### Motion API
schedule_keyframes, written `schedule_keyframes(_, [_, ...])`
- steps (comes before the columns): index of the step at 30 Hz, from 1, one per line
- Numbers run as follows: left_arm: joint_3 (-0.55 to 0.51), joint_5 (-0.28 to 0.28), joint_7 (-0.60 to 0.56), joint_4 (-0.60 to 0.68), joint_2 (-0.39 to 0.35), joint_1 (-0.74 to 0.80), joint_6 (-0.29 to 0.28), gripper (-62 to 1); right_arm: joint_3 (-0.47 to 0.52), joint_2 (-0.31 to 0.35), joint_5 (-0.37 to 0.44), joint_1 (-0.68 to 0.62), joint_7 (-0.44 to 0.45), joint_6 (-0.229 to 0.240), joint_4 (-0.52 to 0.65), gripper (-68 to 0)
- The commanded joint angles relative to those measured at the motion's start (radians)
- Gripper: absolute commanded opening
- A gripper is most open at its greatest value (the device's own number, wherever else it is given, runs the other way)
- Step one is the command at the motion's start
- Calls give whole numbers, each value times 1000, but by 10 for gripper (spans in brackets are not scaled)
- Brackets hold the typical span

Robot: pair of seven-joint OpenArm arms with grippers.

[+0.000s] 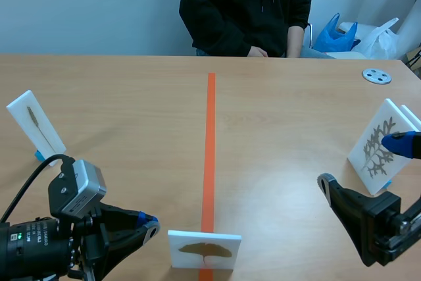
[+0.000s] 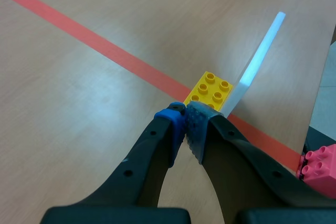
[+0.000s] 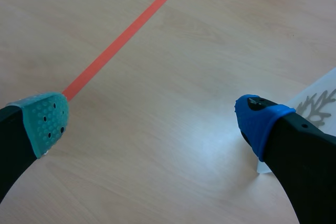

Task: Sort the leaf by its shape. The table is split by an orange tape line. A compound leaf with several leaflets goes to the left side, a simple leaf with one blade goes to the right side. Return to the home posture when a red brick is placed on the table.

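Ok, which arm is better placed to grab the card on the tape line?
Left, probably. The left end effector sits just short of the centre card and its yellow brick, though shut; the right end effector is open beside the branched-leaf card.

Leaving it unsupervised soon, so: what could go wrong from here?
The left gripper is shut with its tips right by the yellow brick holding the centre card; nudging forward could topple the card. The right gripper stands open beside the right card; a careless swing might knock it over.
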Motion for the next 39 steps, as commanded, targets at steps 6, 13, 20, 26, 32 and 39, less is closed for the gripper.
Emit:
schedule_keyframes(6, [-2,-6,-15,27,21,0,-14,-567,11,4,3,11,11,-4,16,4])
schedule_keyframes(13, [-3,-6,-15,27,21,0,-13,-567,11,4,3,11,11,-4,16,4])
schedule_keyframes(20, [-3,-6,-15,27,21,0,-13,-567,11,4,3,11,11,-4,16,4])
schedule_keyframes(26, [-5,-6,-23,27,21,0,-2,-567,11,4,3,11,11,-4,16,4])
schedule_keyframes(32, [-8,-6,-26,29,21,0,-2,-567,11,4,3,11,11,-4,16,4])
schedule_keyframes(39, [-68,-7,-21,81,12,6,-18,-567,11,5,3,11,11,-4,16,4])
